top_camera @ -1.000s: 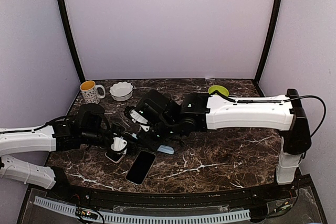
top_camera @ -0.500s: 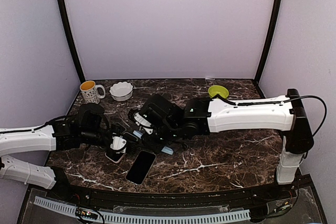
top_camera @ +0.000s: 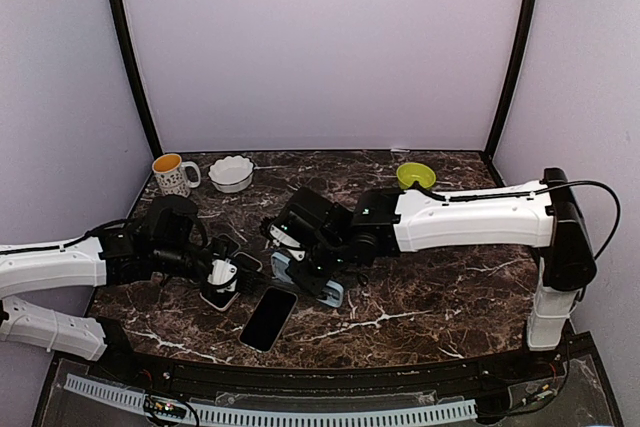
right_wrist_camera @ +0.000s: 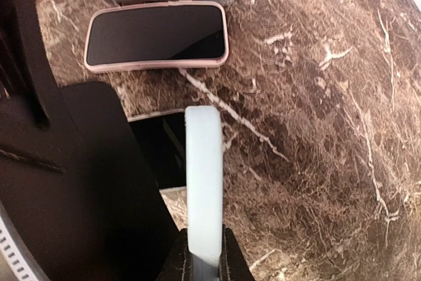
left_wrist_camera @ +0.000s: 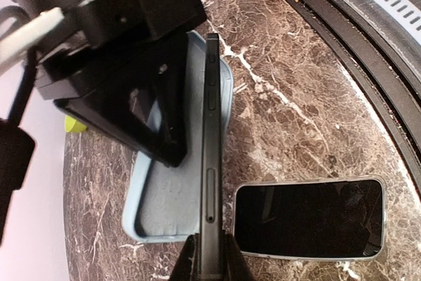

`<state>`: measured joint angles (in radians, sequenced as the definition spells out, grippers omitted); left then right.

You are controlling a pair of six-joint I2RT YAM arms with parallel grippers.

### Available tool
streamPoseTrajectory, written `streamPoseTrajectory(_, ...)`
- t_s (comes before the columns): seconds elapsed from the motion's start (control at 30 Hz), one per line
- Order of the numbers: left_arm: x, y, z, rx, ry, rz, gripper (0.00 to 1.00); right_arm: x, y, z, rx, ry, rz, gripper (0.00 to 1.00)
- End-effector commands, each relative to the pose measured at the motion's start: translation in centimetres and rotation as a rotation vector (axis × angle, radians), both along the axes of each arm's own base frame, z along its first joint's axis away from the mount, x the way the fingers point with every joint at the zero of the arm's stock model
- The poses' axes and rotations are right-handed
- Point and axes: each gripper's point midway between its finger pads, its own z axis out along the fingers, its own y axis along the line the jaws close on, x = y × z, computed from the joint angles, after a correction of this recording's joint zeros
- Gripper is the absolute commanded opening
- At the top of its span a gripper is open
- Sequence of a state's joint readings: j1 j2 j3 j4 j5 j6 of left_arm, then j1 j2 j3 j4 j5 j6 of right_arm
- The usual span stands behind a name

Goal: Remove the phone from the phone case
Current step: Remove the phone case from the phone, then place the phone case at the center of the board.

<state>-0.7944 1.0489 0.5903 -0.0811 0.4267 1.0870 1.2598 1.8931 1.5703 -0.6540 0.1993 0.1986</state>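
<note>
Phone, dark and slim, is seen edge-on, clamped at its lower end by the left hand. Pale blue case, at its nine o'clock, is gripped by the right hand; the left hand is cut off at six o'clock.

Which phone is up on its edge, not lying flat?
The bare black phone pinched in the left fingers, edge-on beside the light blue case. The clear-cased phone and the pink-cased phone both lie flat on the table.

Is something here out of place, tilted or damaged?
Nothing looks damaged or spilled. The one odd thing: the black phone stands on its edge in the left gripper, beside the empty light blue case that the right gripper holds.
</note>
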Motion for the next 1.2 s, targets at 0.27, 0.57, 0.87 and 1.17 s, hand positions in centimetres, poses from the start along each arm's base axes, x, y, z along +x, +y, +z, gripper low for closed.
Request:
streamPoseTrajectory(0.27,3.5,-1.2,8.4,-0.205,-0.222,0.073,0.00,-1.4,-1.8,1.1,0.013,0.069,-0.032,0.00)
streamPoseTrajectory(0.57,2.8,-0.9,7.8,-0.169,-0.234,0.038,0.00,6.0,-8.2,2.6,0.171,0.087,-0.363,0.00)
streamPoseTrajectory(0.87,1.1,-0.7,7.8,-0.184,-0.220,-0.028,0.00,12.8,-12.6,0.0,0.336,0.138,-0.664,0.00)
streamPoseTrajectory(1.17,0.4,-0.7,7.6,-0.190,-0.207,-0.062,0.00,19.3,-10.6,-1.0,0.465,0.188,-0.755,0.00)
